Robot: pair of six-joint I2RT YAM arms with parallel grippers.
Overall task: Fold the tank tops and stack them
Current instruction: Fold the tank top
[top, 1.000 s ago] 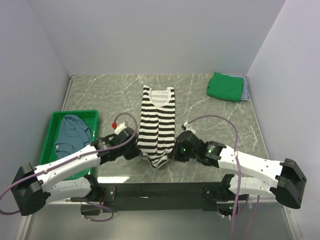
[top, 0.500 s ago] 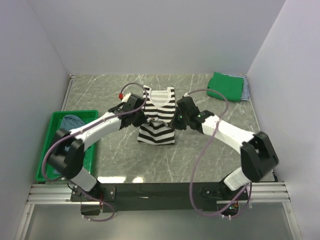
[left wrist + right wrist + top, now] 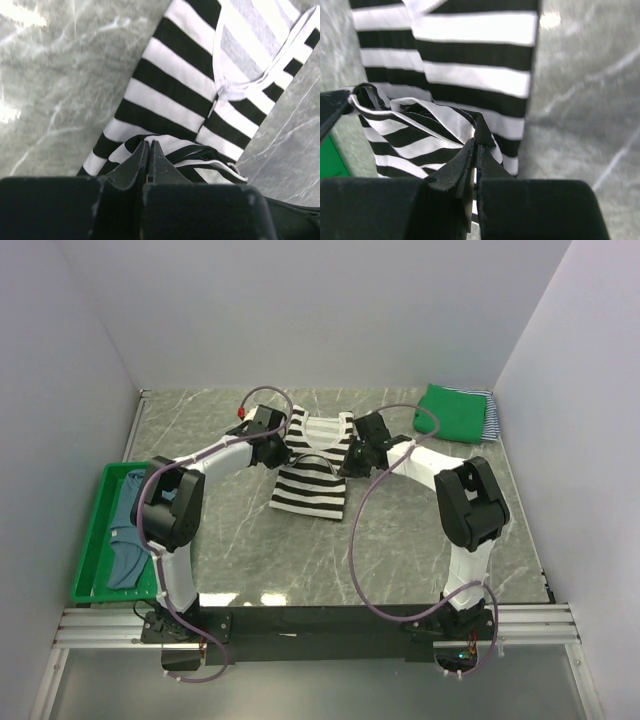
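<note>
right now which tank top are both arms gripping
The bold black-white striped one mid-table: left fingers and right fingers are shut on it. The green top lies apart at the far right, the dusty blue one in the bin.

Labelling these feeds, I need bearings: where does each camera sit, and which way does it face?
Top external: fixed high behind the arm bases, looking down at the table; both arms show, left hand and right hand pinching the striped tank top.
Left wrist: on the left arm, facing past its own shut hand onto that top.
Right wrist: likewise on the right arm, its own shut hand low in frame.
Shared: all three see the striped top.
</note>
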